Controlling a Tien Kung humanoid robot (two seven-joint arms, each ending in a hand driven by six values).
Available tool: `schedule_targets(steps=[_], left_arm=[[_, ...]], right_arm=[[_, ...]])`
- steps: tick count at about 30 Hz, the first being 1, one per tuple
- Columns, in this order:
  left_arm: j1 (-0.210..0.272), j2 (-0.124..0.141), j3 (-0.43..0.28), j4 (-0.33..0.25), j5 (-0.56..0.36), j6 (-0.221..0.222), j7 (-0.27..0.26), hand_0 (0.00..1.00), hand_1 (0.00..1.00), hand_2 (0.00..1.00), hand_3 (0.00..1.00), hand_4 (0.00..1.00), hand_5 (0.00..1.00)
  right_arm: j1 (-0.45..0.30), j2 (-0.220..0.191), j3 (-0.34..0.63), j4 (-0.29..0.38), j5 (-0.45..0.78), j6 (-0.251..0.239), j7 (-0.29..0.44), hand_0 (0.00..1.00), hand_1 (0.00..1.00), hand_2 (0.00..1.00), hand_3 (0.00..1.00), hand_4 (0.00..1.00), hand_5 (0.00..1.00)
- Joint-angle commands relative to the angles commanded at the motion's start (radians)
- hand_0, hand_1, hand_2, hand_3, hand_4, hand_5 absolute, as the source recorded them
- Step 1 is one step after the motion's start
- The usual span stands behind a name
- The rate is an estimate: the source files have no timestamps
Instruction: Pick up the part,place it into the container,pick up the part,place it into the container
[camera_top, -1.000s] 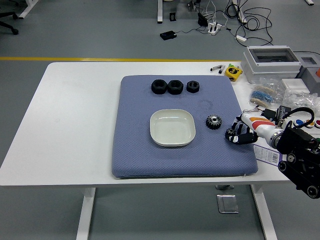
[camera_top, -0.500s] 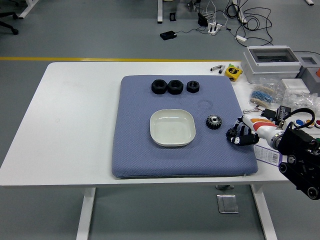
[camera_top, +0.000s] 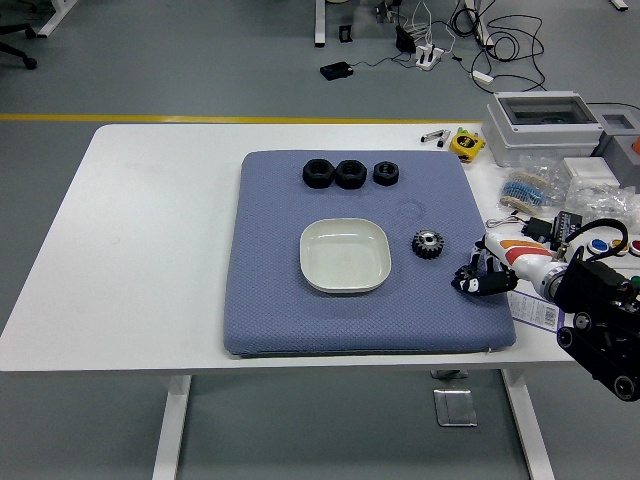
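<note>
**Caller:** Movement on the right, small but real; the right hand (camera_top: 478, 277) has crept along the blue mat (camera_top: 270, 300), its fingertips a shade lower and further in than a second ago, low over the mat's right part near the front corner.

**Analyst:** And the gear (camera_top: 427, 243)? Has it budged?

**Caller:** Not a bit; it sits where it sat, on the mat just right of the white bowl (camera_top: 345, 255), apart from the bowl's rim and apart from the hand; the hand is near it, below and to its right, not touching.

**Analyst:** So what does that tell us?

**Caller:** My read: a grasp in progress, the right hand closing on a second gear; the bowl is empty, so neither placement is done.

**Analyst:** Hand state?

**Caller:** Fingers closed around a second small dark gear, visible between them.

**Analyst:** Which way does the gear by the bowl point?

**Caller:** Flat on its face, bore up, teeth all round; it's a disc, so no long axis to speak of; its short axis runs straight up from the mat; a grasp from above across the rim looks the natural option.

**Analyst:** Other candidates?

**Caller:** Three black nuts (camera_top: 350, 173) in a row at the mat's far edge, well apart from the hand; left arm not in view.
</note>
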Motion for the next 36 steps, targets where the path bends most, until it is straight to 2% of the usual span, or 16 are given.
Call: schedule_targets(steps=[4, 10, 16, 20, 28, 31, 36], left_arm=[[-0.001, 0.000, 0.000, 0.000, -0.001, 0.000, 0.000, 0.534, 0.555, 0.655, 0.594, 0.587, 0.561], [-0.002, 0.001, 0.001, 0.000, -0.002, 0.000, 0.000, 0.534, 0.554, 0.655, 0.593, 0.587, 0.562], [-0.002, 0.001, 0.000, 0.000, -0.001, 0.000, 0.001, 0.532, 0.552, 0.655, 0.594, 0.587, 0.559], [-0.001, 0.001, 0.000, 0.000, 0.000, 0.000, 0.001, 0.533, 0.552, 0.655, 0.594, 0.587, 0.559], [0.001, 0.001, -0.002, 0.001, 0.004, 0.001, 0.001, 0.533, 0.553, 0.656, 0.594, 0.588, 0.560], [0.004, 0.002, -0.003, 0.001, 0.002, 0.002, 0.001, 0.530, 0.549, 0.656, 0.594, 0.589, 0.560], [0.007, 0.002, -0.006, 0.000, 0.011, 0.002, 0.004, 0.526, 0.550, 0.658, 0.595, 0.589, 0.559]], right_arm=[[0.002, -0.002, 0.001, 0.005, 0.001, -0.015, 0.007, 0.002, 0.015, 0.139, 0.284, 0.727, 0.228], [0.003, -0.003, 0.001, 0.006, 0.000, -0.006, 0.004, 0.002, 0.006, 0.125, 0.271, 0.717, 0.241], [0.000, -0.009, 0.008, 0.035, -0.007, -0.014, 0.011, 0.002, 0.002, 0.108, 0.262, 0.710, 0.248], [-0.001, -0.017, 0.016, 0.081, -0.023, -0.022, 0.008, 0.002, 0.002, 0.098, 0.255, 0.703, 0.252], [0.025, -0.026, 0.001, 0.215, -0.064, -0.031, -0.013, 0.002, 0.002, 0.099, 0.248, 0.693, 0.254], [0.035, -0.013, -0.014, 0.249, -0.065, -0.043, -0.015, 0.002, 0.002, 0.104, 0.244, 0.691, 0.254], [0.062, 0.062, -0.048, 0.250, -0.047, -0.083, -0.018, 0.002, 0.002, 0.115, 0.246, 0.686, 0.240]])
